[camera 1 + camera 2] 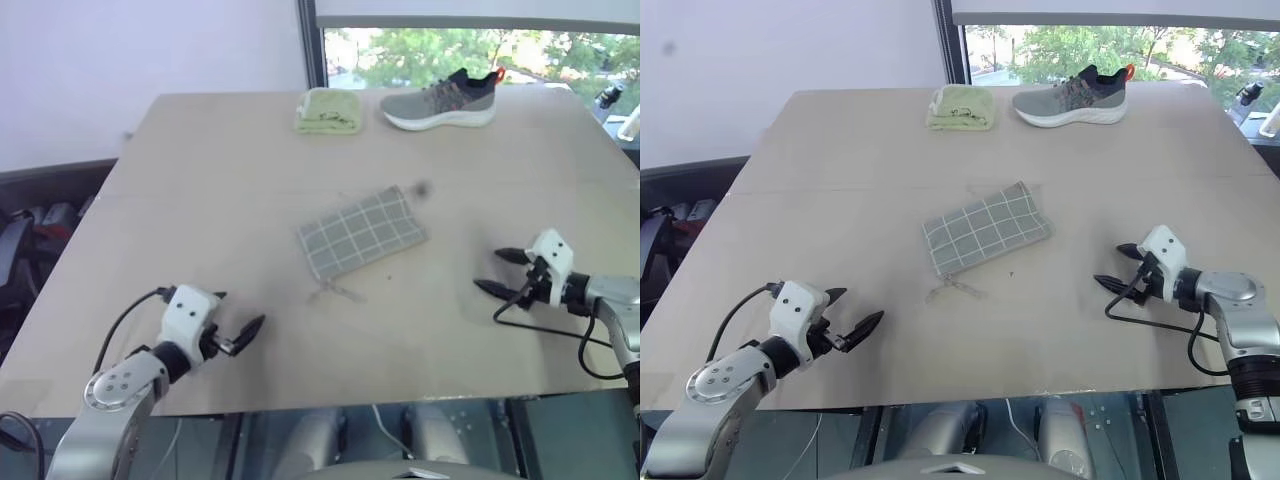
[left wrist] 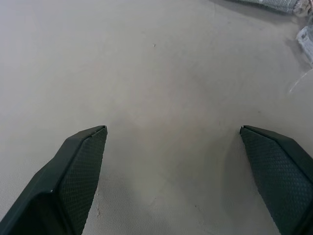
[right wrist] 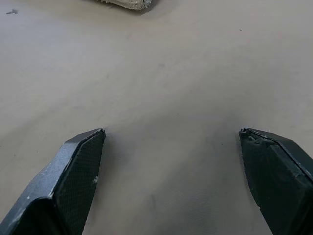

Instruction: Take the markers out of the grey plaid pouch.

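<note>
While your head views took in the whole table (image 1: pixel 200 200), each wrist view gave you bare tabletop between spread fingers. Your left tool (image 1: pixel 236 335) and right tool (image 1: pixel 497 272) stood apart, empty. The grey plaid pouch (image 1: pixel 362 233) lay flat mid-table, between them and well apart from both; its contents were hidden.

pouch (image 1: pixel 362 233) – grey plaid | cloth (image 1: pixel 328 110) – yellow-green | shoe (image 1: pixel 440 100) – grey
</note>
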Robot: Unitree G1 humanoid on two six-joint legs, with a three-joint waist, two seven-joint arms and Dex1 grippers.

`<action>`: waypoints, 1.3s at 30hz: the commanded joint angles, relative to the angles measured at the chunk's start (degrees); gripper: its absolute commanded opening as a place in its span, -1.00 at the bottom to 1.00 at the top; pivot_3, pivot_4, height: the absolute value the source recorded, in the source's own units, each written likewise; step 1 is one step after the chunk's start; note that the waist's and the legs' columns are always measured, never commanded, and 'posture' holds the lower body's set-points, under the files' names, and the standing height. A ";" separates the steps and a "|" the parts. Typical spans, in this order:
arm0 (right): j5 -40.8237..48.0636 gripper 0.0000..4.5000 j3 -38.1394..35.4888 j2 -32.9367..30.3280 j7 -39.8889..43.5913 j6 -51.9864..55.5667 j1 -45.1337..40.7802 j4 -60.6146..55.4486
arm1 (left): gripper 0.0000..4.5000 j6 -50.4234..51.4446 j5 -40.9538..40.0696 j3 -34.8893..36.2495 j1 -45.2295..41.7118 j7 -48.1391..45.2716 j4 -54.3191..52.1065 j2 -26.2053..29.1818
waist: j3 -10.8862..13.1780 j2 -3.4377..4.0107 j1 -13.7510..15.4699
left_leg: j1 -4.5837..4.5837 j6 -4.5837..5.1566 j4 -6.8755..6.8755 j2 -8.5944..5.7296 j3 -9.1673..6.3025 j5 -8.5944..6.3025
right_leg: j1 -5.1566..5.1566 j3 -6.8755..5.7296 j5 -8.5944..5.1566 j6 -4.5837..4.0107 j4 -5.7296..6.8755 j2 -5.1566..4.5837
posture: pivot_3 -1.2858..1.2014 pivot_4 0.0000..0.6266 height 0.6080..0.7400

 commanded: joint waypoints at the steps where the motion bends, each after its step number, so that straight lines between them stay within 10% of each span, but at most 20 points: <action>1: -0.55 0.98 -2.16 -1.98 0.42 -1.05 -0.56 1.49 | 1.00 -1.74 -0.28 2.31 1.35 -0.72 -1.81 0.64 | 0.00 0.00 -0.01 | 0.00 0.00 0.00 0.00 0.00 0.00 | 0.00 0.00 0.00 0.00 0.00 0.00 | 0.03 -0.52 1.00; 24: 2.02 0.98 -3.28 -2.94 2.51 0.47 0.32 -0.30 | 1.00 -3.52 0.20 1.14 0.33 -0.55 -2.54 0.18 | 0.01 0.00 -0.03 | -0.02 0.00 -0.01 0.00 0.00 0.00 | 0.00 0.00 0.00 0.00 -0.02 0.00 | 0.03 -0.52 1.00; 39: 10.30 0.98 -5.26 -3.50 6.31 13.65 0.80 -11.78 | 1.00 -58.14 41.90 -20.29 -21.76 10.44 27.63 13.13 | 0.05 0.03 0.18 | -0.12 -0.01 -0.06 -0.07 -0.01 0.00 | -0.09 0.00 0.01 0.00 -0.09 -0.09 | 0.03 -0.52 1.00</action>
